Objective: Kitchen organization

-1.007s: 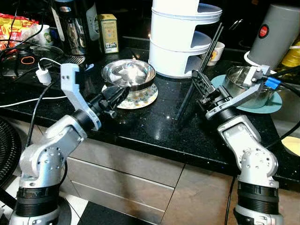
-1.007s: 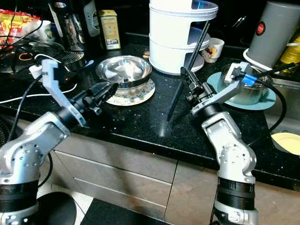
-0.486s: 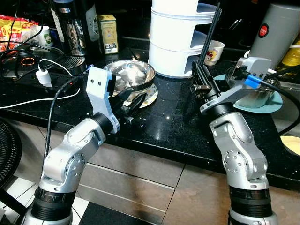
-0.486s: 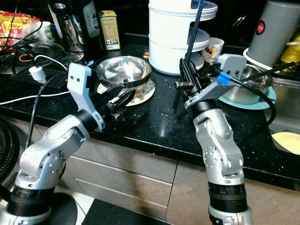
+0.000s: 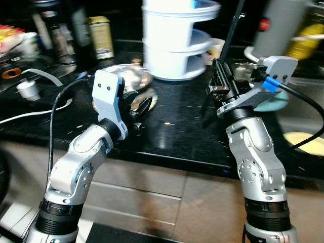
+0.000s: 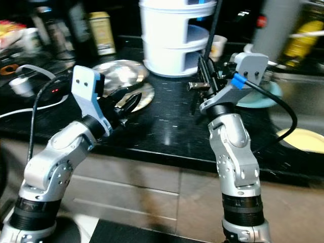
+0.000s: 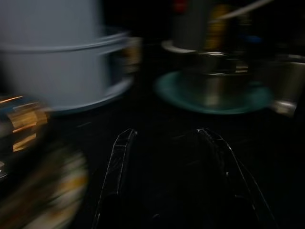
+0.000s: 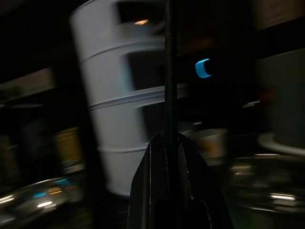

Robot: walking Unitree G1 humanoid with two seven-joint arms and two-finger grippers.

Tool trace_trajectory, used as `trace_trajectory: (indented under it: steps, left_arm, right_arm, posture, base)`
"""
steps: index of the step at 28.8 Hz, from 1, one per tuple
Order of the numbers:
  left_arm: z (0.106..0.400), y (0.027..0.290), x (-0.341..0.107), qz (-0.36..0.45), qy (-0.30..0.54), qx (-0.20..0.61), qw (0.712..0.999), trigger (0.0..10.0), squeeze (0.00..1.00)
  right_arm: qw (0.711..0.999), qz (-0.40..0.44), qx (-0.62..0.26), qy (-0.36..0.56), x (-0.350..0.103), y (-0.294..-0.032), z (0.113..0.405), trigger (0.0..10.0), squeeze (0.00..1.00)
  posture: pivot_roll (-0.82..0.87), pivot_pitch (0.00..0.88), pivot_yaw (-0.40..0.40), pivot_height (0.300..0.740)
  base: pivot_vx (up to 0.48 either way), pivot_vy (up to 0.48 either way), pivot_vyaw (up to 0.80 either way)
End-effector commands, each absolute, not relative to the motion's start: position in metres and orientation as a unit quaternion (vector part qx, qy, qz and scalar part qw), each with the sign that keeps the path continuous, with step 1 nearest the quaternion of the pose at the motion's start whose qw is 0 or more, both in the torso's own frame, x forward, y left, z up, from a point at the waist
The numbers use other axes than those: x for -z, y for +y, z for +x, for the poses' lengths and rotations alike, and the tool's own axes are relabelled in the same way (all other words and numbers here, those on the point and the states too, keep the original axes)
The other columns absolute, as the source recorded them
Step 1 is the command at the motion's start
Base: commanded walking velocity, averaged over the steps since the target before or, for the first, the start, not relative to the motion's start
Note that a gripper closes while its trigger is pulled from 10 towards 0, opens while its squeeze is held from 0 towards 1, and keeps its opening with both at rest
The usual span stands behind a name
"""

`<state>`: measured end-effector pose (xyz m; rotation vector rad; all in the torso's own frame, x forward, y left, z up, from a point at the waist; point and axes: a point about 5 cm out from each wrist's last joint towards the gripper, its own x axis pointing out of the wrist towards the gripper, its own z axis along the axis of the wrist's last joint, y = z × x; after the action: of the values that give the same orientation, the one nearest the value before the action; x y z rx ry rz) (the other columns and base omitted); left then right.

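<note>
My right gripper [image 5: 221, 83] is raised over the black counter [image 5: 177, 126] and is shut on a thin black stick [image 5: 232, 31], which it holds nearly upright. In the right wrist view the stick [image 8: 167, 71] rises from between the closed fingers [image 8: 152, 162] in front of the white tiered container [image 8: 124, 105]. My left gripper [image 5: 143, 103] hovers low at the edge of the patterned plate that carries a steel bowl [image 5: 124, 77]. Its fingers [image 7: 116, 157] are open with nothing between them.
The white tiered container [image 5: 177, 43] stands at the back centre with a small cup [image 5: 216, 48] beside it. A teal plate with a steel bowl [image 7: 214, 90] and a grey canister [image 5: 276, 25] are at the right. Cables and a white plug [image 5: 28, 88] lie at the left.
The right gripper has swung the stick from leaning to nearly upright. The left arm came in toward the plate. The head camera has shifted, and the picture is blurred.
</note>
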<state>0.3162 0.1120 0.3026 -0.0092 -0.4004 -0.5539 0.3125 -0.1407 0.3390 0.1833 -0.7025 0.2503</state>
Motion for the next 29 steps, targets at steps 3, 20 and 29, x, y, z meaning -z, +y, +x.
trace_trajectory:
  steps: [3, 20, 29]
  left_arm:
    - [0.316, 0.110, -0.303, 0.001, -0.201, 0.274, 0.941, 10.0, 0.00]
    - [0.328, 0.134, -0.302, -0.019, -0.195, 0.173, 0.965, 10.0, 0.00]
    - [0.329, 0.147, -0.293, -0.002, -0.175, 0.140, 0.975, 10.0, 0.00]
  right_arm:
    - [0.925, 0.077, -0.119, -0.353, -0.339, -0.138, 0.310, 10.0, 0.00]
    - [0.938, 0.030, -0.189, -0.288, -0.323, -0.119, 0.318, 10.0, 0.00]
    - [0.948, -0.013, -0.211, -0.238, -0.300, -0.112, 0.320, 10.0, 0.00]
  posture:
    - [0.02, 0.211, 0.024, 0.740]
    - [0.01, 0.214, 0.018, 0.740]
    - [0.01, 0.234, -0.003, 0.740]
  base:
    - [0.000, 0.000, -0.80]
    - [0.000, 0.000, -0.30]
    - [0.000, 0.000, 0.00]
